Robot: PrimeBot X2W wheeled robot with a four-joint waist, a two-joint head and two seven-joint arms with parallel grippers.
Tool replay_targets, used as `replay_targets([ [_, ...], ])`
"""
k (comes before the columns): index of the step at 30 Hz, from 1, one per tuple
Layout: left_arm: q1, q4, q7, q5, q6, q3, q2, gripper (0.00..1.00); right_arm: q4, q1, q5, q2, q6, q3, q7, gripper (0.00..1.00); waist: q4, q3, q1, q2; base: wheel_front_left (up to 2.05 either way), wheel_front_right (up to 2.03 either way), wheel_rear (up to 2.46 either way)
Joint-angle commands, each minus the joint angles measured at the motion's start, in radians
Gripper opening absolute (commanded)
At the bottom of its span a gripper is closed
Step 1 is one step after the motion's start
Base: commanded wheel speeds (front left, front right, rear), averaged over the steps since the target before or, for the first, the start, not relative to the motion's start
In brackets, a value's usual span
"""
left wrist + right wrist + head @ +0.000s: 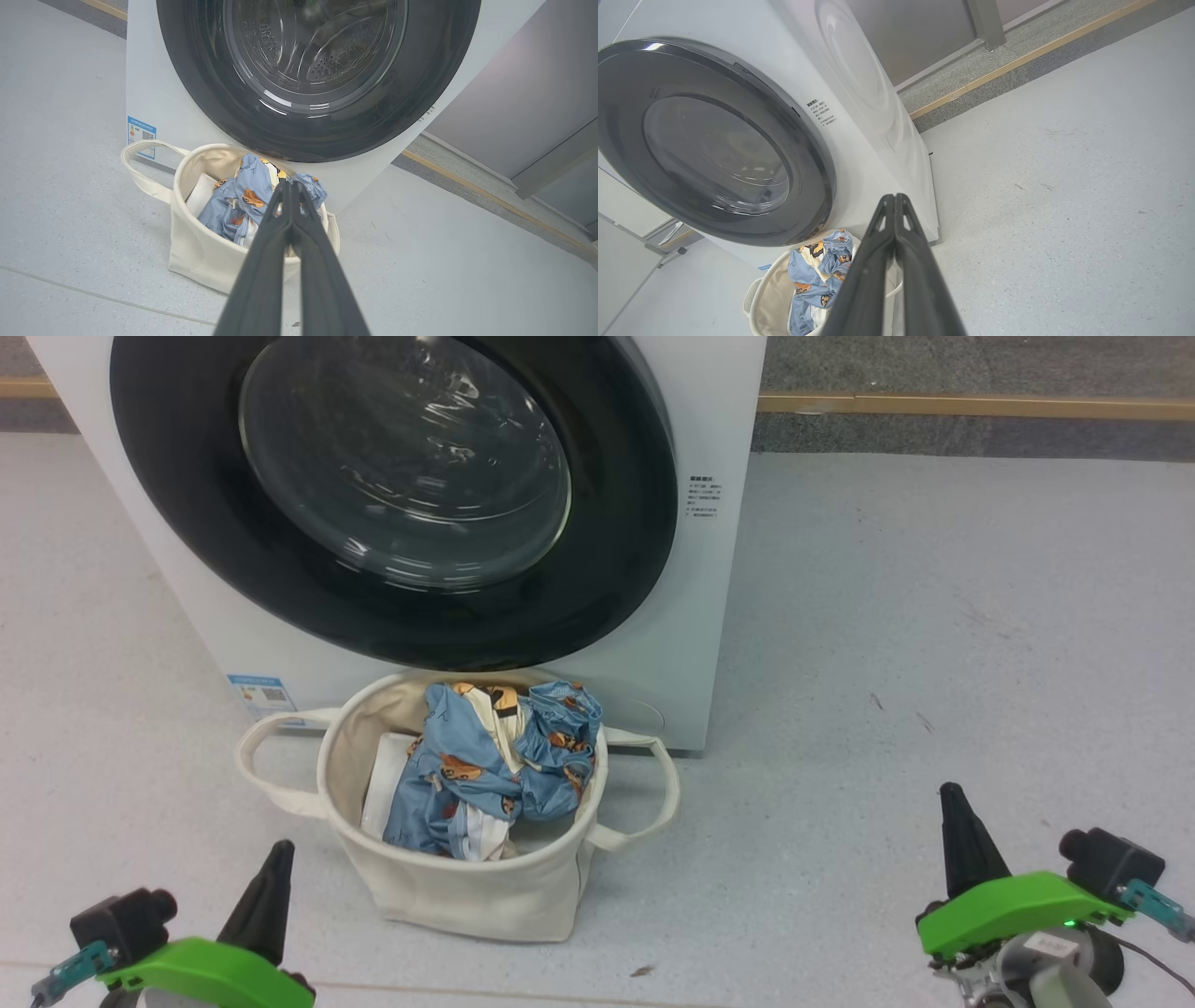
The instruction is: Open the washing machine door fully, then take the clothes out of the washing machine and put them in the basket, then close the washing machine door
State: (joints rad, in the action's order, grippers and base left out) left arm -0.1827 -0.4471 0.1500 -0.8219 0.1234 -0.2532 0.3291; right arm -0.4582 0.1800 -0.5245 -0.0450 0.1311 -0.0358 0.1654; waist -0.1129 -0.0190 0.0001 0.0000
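Observation:
The washing machine (695, 616) stands white before me, its round black-rimmed door (392, 495) lying flat against the front, closed. Through the glass the steel drum (322, 46) shows. On the floor right in front sits the cream basket (467, 887), holding the light-blue printed clothes (495, 765) piled to its rim. My left gripper (278, 847) is low at the left, shut and empty, short of the basket. My right gripper (950, 791) is low at the right, shut and empty, well clear of basket and machine. The wrist views show both finger pairs (289, 184) (894, 197) pressed together.
A flat white piece (385, 784) lies inside the basket beside the clothes. A blue label (261, 695) is on the machine's lower left front. Grey floor (934, 663) stretches open to the right; a wood-coloured strip (971, 406) runs along the far wall.

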Motion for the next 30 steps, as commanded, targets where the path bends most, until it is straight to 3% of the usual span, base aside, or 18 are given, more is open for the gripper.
replay_targets([
  [1,-0.030,0.039,-0.010,-0.028,0.002,0.037,0.009,0.00,0.044,0.033,-0.038,-0.005,0.000,-0.001,-0.009,0.00,0.003,0.001,-0.0001,0.0000,0.00,0.00,0.00],
  [30,0.002,0.089,-0.088,-0.263,0.004,0.139,-0.080,0.00,0.097,0.000,-0.362,-0.005,0.000,-0.025,-0.092,0.00,0.037,0.007,-0.0001,0.0000,0.00,0.00,0.00],
])
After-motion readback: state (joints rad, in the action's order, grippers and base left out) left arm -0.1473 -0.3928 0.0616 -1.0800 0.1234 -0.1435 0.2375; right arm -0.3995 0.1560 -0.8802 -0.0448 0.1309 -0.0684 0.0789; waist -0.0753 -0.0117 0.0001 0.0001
